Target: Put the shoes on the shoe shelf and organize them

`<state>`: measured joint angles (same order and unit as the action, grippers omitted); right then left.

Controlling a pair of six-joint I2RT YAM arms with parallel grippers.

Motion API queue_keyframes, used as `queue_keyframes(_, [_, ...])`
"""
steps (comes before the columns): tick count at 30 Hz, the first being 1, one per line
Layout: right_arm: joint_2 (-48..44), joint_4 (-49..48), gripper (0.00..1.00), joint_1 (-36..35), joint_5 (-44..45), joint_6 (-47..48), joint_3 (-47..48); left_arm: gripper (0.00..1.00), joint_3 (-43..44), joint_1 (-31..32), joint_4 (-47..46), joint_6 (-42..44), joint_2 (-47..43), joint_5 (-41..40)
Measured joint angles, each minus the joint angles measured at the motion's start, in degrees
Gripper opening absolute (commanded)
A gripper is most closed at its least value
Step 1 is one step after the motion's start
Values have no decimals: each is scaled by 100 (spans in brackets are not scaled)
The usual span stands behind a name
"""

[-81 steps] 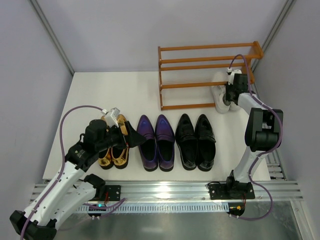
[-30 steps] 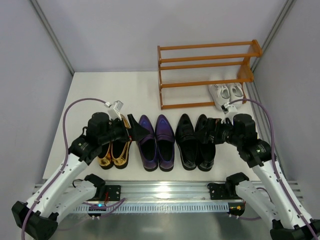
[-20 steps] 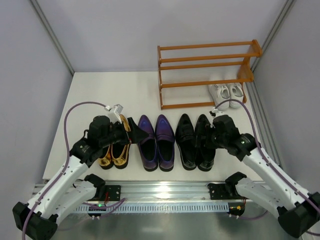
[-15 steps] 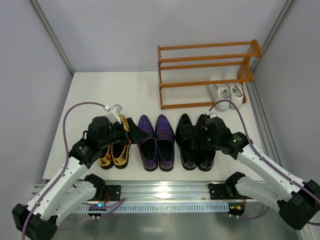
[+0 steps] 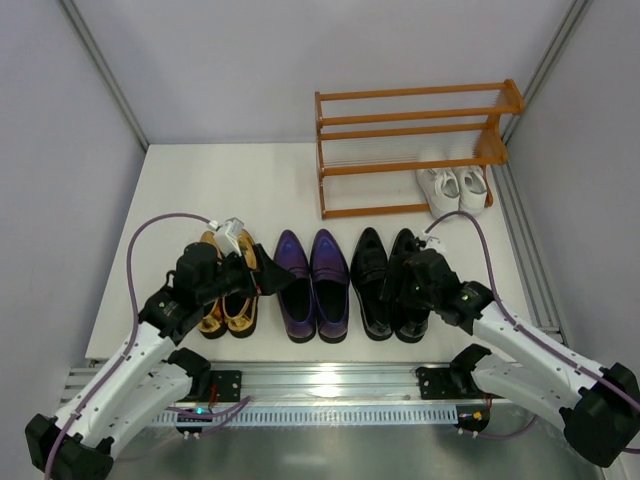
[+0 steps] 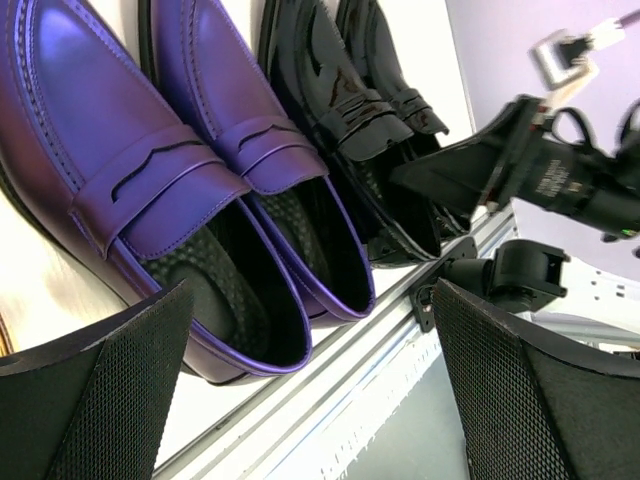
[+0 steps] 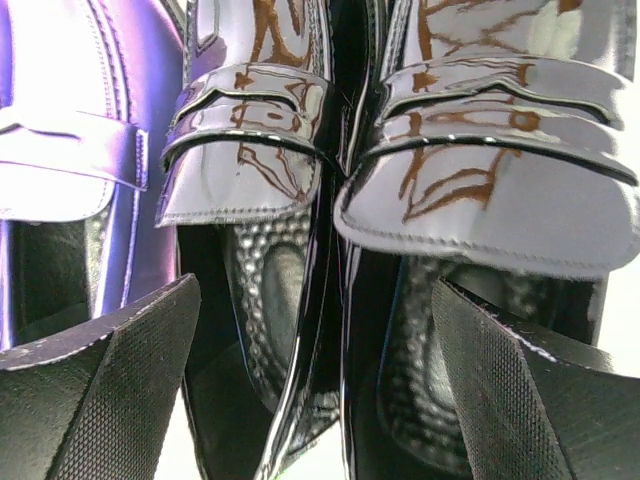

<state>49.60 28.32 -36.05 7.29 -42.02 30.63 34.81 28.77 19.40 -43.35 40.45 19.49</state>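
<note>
Shoe shelf [image 5: 415, 150]: orange-brown wood, thin horizontal bars in two tiers, solid side panels, standing at the far right of the white table [image 5: 220, 190]. The white lace-up sneakers [image 5: 455, 187] are sitting side by side at its lower right end; cannot tell whether they are resting on the slats.

The other three pairs are lying in a row near the table's front edge, toes pointing away:
- metallic gold loafers [image 5: 238, 312], left
- glossy purple loafers [image 5: 312, 285], middle, smooth with a slotted strap
- patent black loafers [image 5: 390, 285], right, mirroring brown streaks, insoles pebbled

The right gripper [image 7: 318, 290] is hovering over the black pair's openings, jaws spread wide, its black fingers [image 7: 110, 390] mesh-textured. The left gripper [image 6: 312, 295] is hanging by the purple pair's heels, jaws spread, gripping nothing.
</note>
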Motion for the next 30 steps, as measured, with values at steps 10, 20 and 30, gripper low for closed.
queue_keyframes(10, [949,402,34,0,122,190,455,100,-2,0,-37,-44,-313,-2])
queue_keyframes(20, [1432,579,19,0,133,195,647,100,-24,0,-37,-125,-310,-2])
queue_keyframes(30, [1480,573,4,0,17,352,544,100,-50,0,-35,-127,-304,0])
